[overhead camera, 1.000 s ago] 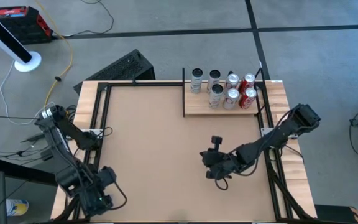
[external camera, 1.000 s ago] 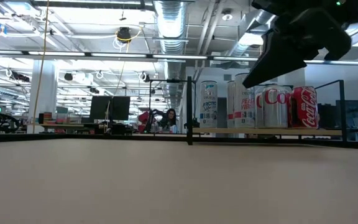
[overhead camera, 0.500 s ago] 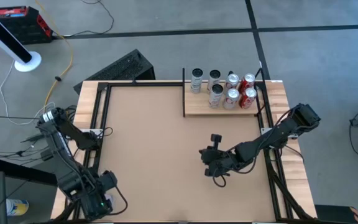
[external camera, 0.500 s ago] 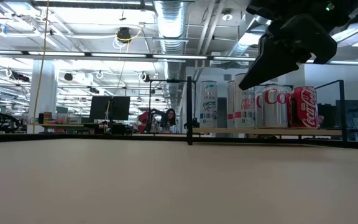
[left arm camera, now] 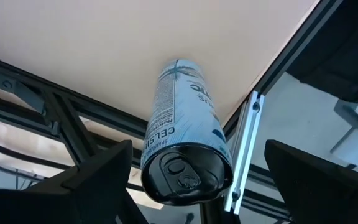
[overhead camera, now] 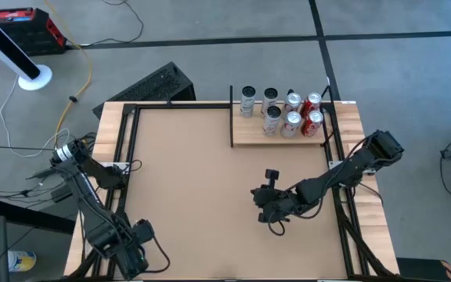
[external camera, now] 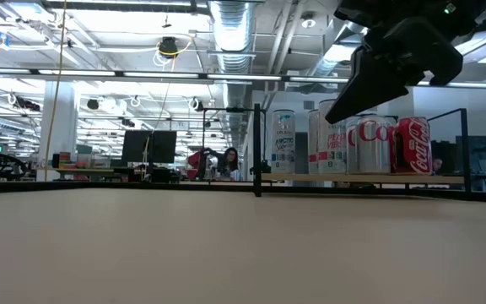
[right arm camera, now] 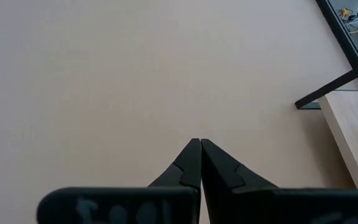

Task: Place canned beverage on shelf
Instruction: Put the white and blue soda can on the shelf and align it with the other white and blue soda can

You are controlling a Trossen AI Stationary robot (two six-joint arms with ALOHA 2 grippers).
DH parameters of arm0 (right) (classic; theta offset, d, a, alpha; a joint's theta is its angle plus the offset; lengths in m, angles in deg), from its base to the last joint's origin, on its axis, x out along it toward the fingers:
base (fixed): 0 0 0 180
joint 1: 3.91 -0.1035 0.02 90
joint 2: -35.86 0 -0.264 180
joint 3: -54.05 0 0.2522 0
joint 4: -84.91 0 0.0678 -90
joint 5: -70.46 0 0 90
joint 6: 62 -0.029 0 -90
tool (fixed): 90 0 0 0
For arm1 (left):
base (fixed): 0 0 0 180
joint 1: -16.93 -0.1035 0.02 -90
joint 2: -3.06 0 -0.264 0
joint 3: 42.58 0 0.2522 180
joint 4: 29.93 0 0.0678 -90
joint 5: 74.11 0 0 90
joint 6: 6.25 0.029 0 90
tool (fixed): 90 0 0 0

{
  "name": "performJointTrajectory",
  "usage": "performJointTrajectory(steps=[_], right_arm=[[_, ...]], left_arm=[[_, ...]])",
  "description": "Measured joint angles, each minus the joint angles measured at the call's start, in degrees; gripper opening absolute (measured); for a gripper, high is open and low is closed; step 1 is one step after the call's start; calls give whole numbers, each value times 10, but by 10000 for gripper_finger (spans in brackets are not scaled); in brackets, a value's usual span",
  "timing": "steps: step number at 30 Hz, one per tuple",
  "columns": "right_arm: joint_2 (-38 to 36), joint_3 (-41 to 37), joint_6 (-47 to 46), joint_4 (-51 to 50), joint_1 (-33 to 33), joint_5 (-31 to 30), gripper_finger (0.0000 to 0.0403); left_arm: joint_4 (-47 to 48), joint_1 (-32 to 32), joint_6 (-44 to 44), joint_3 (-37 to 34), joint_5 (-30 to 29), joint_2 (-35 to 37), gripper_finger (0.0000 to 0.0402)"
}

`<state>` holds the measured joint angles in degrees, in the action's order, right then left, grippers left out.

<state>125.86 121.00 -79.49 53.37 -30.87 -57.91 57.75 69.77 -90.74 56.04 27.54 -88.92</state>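
My left hand [left arm camera: 185,180] sits at the near left corner of the counter [overhead camera: 210,172], and its wrist camera shows a tall pale can [left arm camera: 182,124] with blue print lying between the two dark fingers [left arm camera: 98,180]. The can's dark pull-tab end faces the camera and its body points out over the black frame rail toward the counter board. The fingers stand wide on either side of the can; I cannot tell from here whether they actually press against it. In the high view the left hand [overhead camera: 131,254] shows as a dark block at the counter's edge.

My right hand [overhead camera: 266,205] hangs over the right-centre of the counter, well short of the shelf [overhead camera: 280,135], with its fingers [right arm camera: 191,165] pressed together to a point and nothing between them. From the low camera the right hand [external camera: 391,72] shows as a dark mass high up, partly in front of the cans on the shelf.

The shelf stands at the far right corner of the counter, pale planks with thin black uprights. On it stand seven cans [overhead camera: 281,112] in two rows: silver ones toward the left, red ones [external camera: 412,145] toward the right. All are upright and close together.

A person [external camera: 230,160] is visible far back in the room beyond the counter.
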Motion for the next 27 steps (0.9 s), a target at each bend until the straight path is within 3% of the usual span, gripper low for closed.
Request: performJointTrajectory(steps=[9, 19, 22, 27], right_arm=[[0, 0, 0, -2, 0, 11, 30], [0, 0, 0, -2, 1, 11, 28], [0, 0, 2, -2, 1, 11, 30], [0, 0, 2, -2, 1, 11, 29]], left_arm=[[-40, -8, -2, -93, 116, 0, 350], [-66, -19, 28, -114, 136, 1, 345], [-66, -20, 30, -114, 139, 1, 322], [-60, -26, 54, -114, 147, 1, 244]])
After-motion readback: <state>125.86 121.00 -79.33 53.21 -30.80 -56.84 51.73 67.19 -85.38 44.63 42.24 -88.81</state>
